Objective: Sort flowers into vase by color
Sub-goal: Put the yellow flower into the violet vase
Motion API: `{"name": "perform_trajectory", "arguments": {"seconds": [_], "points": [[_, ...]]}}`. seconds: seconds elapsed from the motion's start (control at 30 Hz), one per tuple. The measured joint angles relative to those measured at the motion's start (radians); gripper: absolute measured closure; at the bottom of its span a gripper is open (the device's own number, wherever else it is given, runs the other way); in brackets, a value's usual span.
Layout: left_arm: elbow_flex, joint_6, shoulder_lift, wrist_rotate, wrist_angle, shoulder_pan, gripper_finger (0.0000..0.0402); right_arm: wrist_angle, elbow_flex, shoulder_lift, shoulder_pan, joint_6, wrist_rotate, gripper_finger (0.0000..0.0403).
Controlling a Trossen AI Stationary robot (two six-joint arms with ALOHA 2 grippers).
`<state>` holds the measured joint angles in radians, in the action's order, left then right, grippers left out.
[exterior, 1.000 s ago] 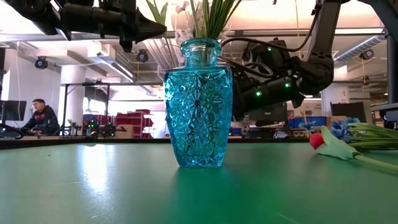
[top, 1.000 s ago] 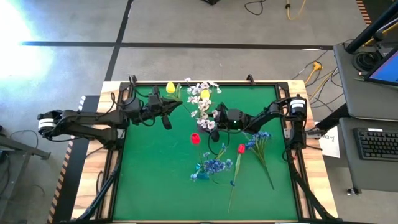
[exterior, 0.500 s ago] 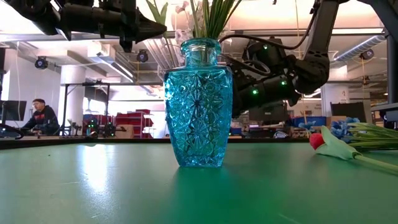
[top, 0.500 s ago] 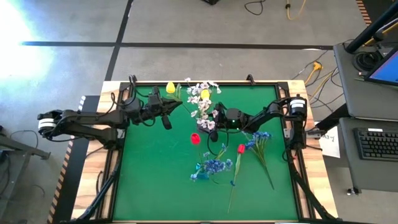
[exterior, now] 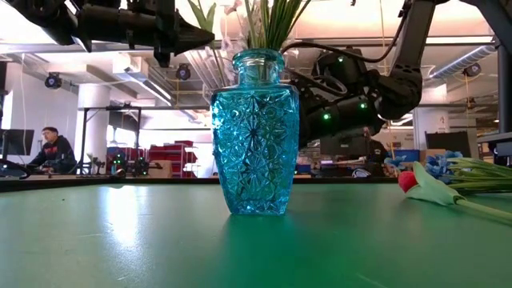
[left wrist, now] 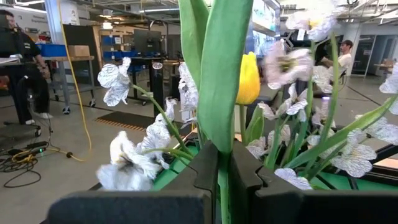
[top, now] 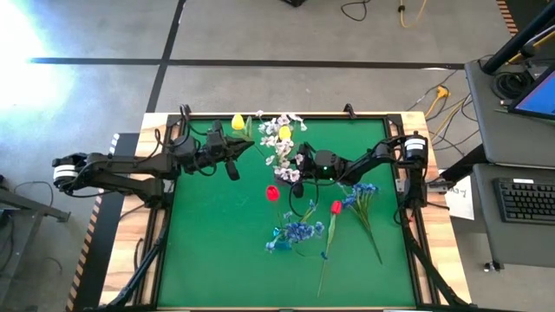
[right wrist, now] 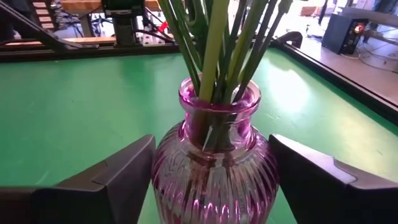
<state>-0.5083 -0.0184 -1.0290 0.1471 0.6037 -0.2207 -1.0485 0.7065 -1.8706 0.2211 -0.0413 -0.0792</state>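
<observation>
Left gripper [left wrist: 217, 171] pinching a yellow tulip [left wrist: 248, 78]; right gripper [right wrist: 208, 180] spread around the purple vase [right wrist: 214, 155]. Still waiting beyond it: red tulip [top: 336, 207], blue flowers [top: 299, 231].

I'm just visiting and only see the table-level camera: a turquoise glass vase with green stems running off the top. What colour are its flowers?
Observer: From above, blue clustered blooms top the turquoise vase.
Operator: What's the black arm behind it on the right up to?
Observer: That is the right gripper. It is open, with one finger on each side of a pink ribbed vase that holds green stems.
Operator: And the arm at the top left?
Observer: The left gripper is shut on a green stem, with a yellow tulip and white blossoms just beyond it.
</observation>
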Motion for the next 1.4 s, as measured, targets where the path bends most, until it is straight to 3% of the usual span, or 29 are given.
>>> {"name": "perform_trajectory", "arguments": {"seconds": [0.13,0.37,0.57,1.4], "points": [[0.0,-0.002,0.0,0.0,0.002,0.0,0.0402,0.006,0.003,0.0,0.0,-0.004,-0.001,0.0127],[0.0,-0.013,0.0,-0.002,0.003,0.0,0.0402,0.015,0.003,0.001,0.0,0.015,0.0,0.0119],[0.0,-0.021,0.003,-0.062,0.043,0.002,0.0402,0.021,0.004,0.001,0.0,0.019,0.0,0.0122],[-0.035,0.02,-0.002,-0.062,0.04,0.002,0.0402,0.025,0.003,0.002,0.0,0.028,0.0,0.0119]]}}
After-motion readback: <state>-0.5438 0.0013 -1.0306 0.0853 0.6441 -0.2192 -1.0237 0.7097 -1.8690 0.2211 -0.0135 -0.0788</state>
